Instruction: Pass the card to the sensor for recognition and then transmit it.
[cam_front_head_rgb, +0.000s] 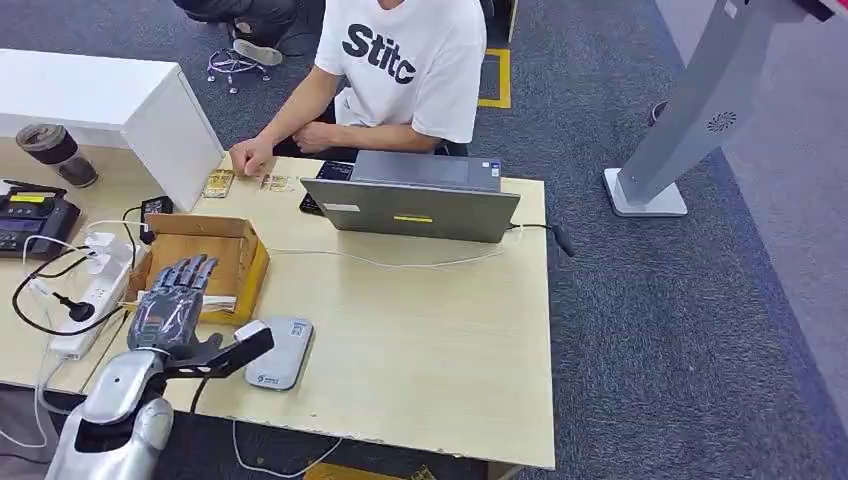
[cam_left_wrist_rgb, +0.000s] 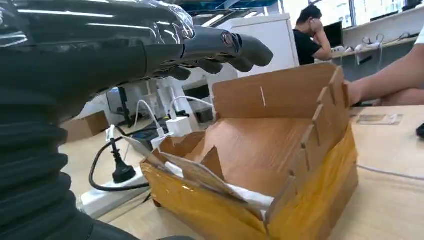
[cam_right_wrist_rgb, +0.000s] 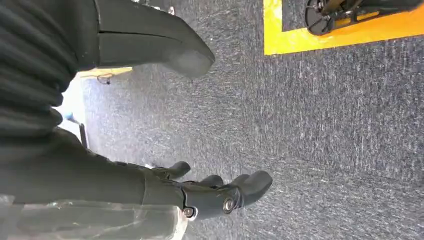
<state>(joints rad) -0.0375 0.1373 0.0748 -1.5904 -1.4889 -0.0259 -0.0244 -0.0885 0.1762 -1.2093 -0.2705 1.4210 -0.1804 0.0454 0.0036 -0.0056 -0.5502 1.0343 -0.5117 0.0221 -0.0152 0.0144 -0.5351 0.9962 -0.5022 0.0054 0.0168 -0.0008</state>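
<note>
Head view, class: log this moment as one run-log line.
left hand: open, over cardboard box | right hand: open, above carpet | sensor: untouched

The head view looked down from high onto the cardboard box (cam_front_head_rgb: 205, 262) on the worktop (cam_front_head_rgb: 420, 340); the left wrist view sat close beside that box (cam_left_wrist_rgb: 270, 165) — the right wrist view faced carpet (cam_right_wrist_rgb: 325, 125).

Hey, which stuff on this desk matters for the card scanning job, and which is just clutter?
Job:
box and cards
sensor
left hand, over the box
person, the likely receiver

Lying about:
laptop
power strip
cup
desk phone
</note>
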